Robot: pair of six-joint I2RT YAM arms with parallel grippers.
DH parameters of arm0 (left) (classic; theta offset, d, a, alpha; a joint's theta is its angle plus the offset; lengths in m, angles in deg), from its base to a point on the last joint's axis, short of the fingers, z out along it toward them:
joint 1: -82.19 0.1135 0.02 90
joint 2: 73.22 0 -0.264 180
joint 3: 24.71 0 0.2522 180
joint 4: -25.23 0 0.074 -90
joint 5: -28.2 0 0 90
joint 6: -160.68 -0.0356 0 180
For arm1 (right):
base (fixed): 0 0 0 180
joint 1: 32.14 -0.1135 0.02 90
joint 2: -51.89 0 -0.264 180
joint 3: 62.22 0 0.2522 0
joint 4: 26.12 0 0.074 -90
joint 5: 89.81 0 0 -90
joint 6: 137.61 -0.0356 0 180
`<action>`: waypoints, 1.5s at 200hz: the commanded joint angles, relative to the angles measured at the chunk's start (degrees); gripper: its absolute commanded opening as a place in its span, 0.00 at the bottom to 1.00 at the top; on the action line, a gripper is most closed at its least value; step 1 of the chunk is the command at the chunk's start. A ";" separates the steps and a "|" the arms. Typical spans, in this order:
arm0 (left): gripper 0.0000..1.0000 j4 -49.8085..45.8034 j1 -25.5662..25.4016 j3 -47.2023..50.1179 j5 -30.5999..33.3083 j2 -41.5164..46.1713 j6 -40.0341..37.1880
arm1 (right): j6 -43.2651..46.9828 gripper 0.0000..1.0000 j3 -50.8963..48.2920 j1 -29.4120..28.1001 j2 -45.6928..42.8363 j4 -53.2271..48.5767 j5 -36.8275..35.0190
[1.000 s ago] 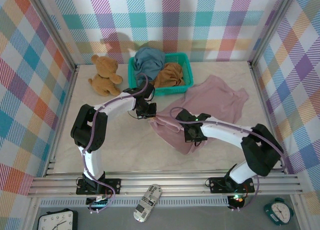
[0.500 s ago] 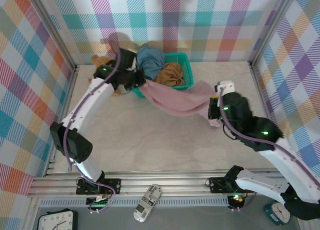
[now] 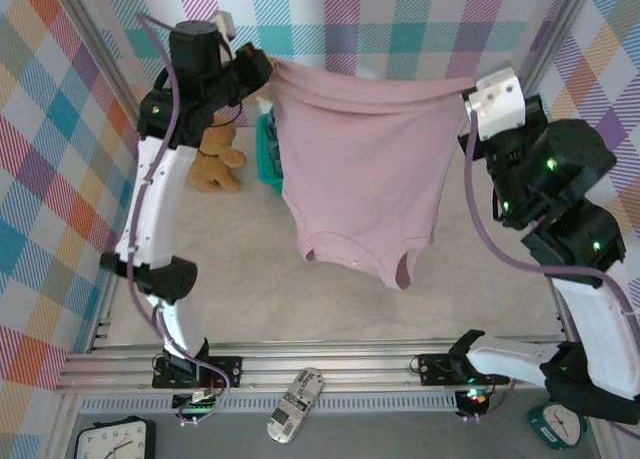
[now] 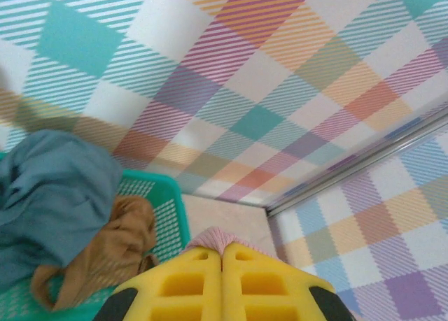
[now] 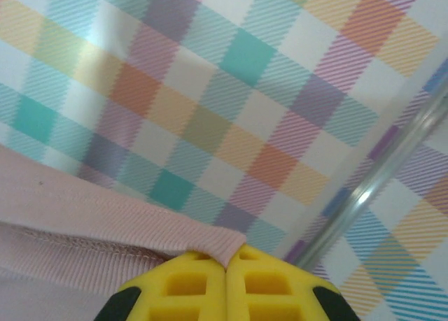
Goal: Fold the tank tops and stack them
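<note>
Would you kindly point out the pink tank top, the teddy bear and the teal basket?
pink tank top (image 3: 360,169), top external view, middle of the hanging cloth.
teddy bear (image 3: 216,165), top external view, its body.
teal basket (image 4: 168,223), left wrist view, its mesh wall.

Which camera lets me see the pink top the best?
The top external view: the whole pink tank top hangs spread out between the left gripper and the right gripper. The left wrist view catches just a tiny pink fold pinched at its gripper; the right wrist view, a strip of the hem.

Rear overhead; wrist close-ups (facing plaid wall (image 4: 231,90))
</note>
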 commanded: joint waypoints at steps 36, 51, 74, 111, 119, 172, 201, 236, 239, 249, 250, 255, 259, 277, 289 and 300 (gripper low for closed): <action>0.00 11.17 -5.33 -14.18 -8.65 -19.47 5.55 | -7.51 0.00 7.26 29.37 5.68 -11.48 16.98; 0.00 16.42 -6.88 -14.20 -9.26 -21.45 5.63 | -7.72 0.00 9.65 33.98 7.59 -12.06 21.28; 0.00 24.09 -8.21 -14.44 -8.35 -23.49 6.42 | -7.85 0.00 17.24 37.74 11.33 -15.57 23.55; 0.00 27.44 -9.72 -14.44 -9.64 -25.02 5.26 | -5.50 0.00 26.90 39.13 11.58 -26.49 27.35; 0.00 26.29 -9.60 -14.47 -11.21 -25.37 5.54 | -4.42 0.00 25.98 39.12 10.27 -29.37 29.67; 0.00 14.68 -9.06 7.12 -20.48 -17.14 1.55 | 1.83 0.00 -8.73 35.07 -10.27 -41.69 46.31; 0.00 13.37 -9.00 29.49 -21.65 -8.76 -2.18 | -1.15 0.00 -25.21 27.26 -15.96 -47.02 52.59; 0.00 15.70 -6.20 54.87 -18.81 0.29 -3.51 | -11.25 0.00 -42.67 3.87 -14.97 -45.47 45.82; 0.00 15.96 -6.04 56.34 -18.69 0.79 -3.67 | -11.85 0.00 -43.83 0.87 -14.52 -44.85 45.35; 0.00 15.02 -5.49 59.56 -16.11 2.32 -5.48 | -14.04 0.00 -46.94 -6.07 -11.57 -43.09 41.85; 0.00 14.92 -5.41 59.82 -15.90 2.49 -5.59 | -14.29 0.00 -47.06 -6.81 -11.20 -42.99 41.40; 0.00 14.74 -4.98 61.02 -15.35 3.21 -5.95 | -14.58 0.00 -48.31 -9.86 -9.76 -42.11 39.74; 0.00 14.96 -4.61 61.99 -15.33 3.89 -5.77 | -14.50 0.00 -48.84 -11.81 -8.15 -41.67 39.10; 0.00 13.93 -3.97 64.85 -12.20 6.39 -7.45 | -13.02 0.00 -48.41 -15.46 -2.48 -39.10 38.51; 0.00 12.99 -2.80 67.14 -9.71 7.45 -8.29 | -12.52 0.00 -47.62 -16.20 0.19 -34.77 41.35; 0.00 13.15 -1.07 69.64 -8.30 8.11 -8.28 | -13.40 0.00 -46.41 -17.95 3.88 -31.03 43.58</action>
